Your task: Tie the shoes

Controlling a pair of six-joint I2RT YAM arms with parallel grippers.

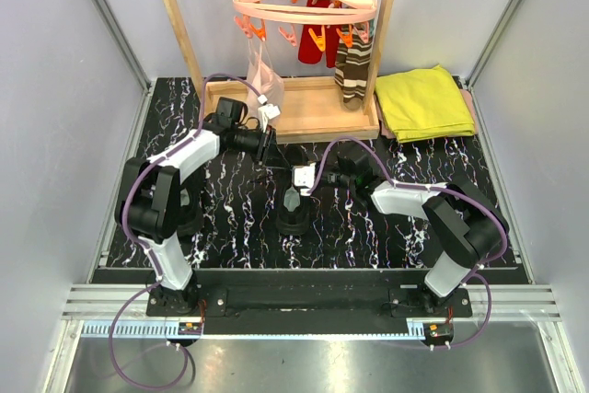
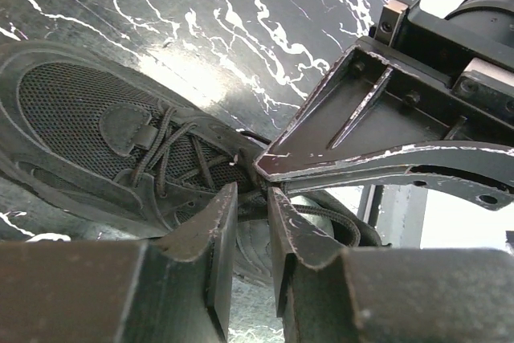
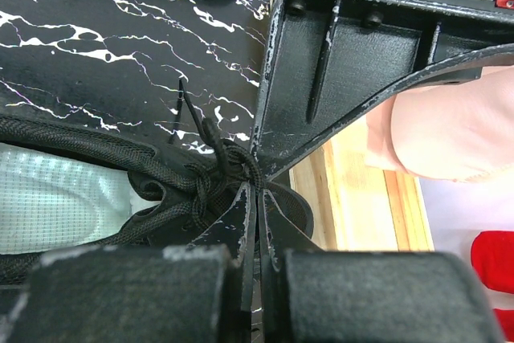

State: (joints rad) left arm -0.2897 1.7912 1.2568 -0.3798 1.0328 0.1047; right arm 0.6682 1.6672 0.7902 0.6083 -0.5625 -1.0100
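Mid-tie: right gripper clenched at the laces crossing on the shoe, beside the wooden tray. left gripper slightly parted, grip unclear. No bow visible. Can't judge the other shoe at the table's left.

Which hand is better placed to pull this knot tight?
Right, probably. The right hand is shut with its tips at the lace knot on the shoe; the left hand stands partly open beside the laces, with no clear hold.

Top camera high and behind, looking down, both wrist cameras close on one shoe
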